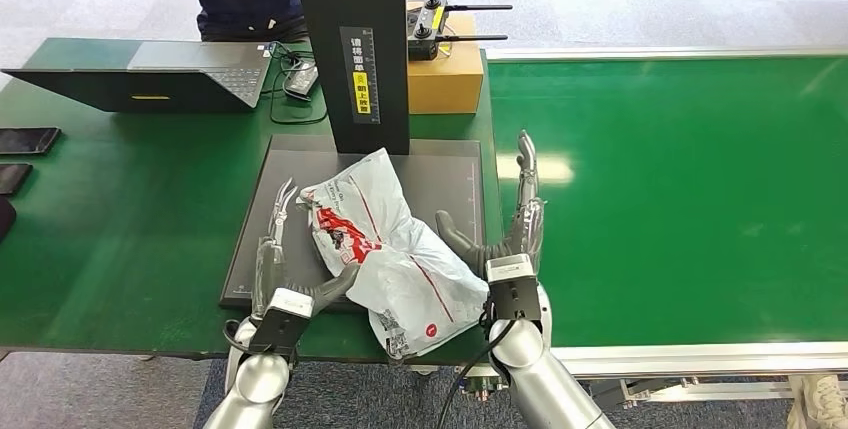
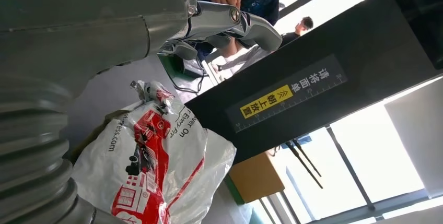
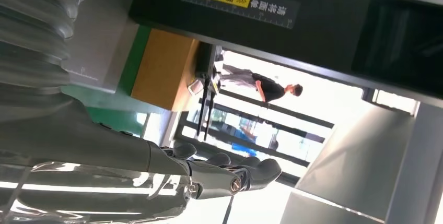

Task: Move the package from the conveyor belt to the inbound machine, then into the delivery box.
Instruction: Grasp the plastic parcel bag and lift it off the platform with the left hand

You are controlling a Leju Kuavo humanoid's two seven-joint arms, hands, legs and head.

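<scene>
Hands: left hand point(image 1: 278, 249) and right hand point(image 1: 512, 224) flank package point(image 1: 395, 249), fingers point(image 1: 524, 164) straight, gripping nothing.
Advice: press both palms inward evenly before lifting off scanner plate point(image 1: 450, 164).

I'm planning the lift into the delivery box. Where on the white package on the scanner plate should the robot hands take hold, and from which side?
Probably by its two long flanks, one robot hand from each side. The white package is a soft, crumpled bag lying diagonally on the dark scanner plate, near end overhanging. The left hand and right hand already flank it, thumbs turned inward, so squeezing inward at mid-length looks best.
</scene>
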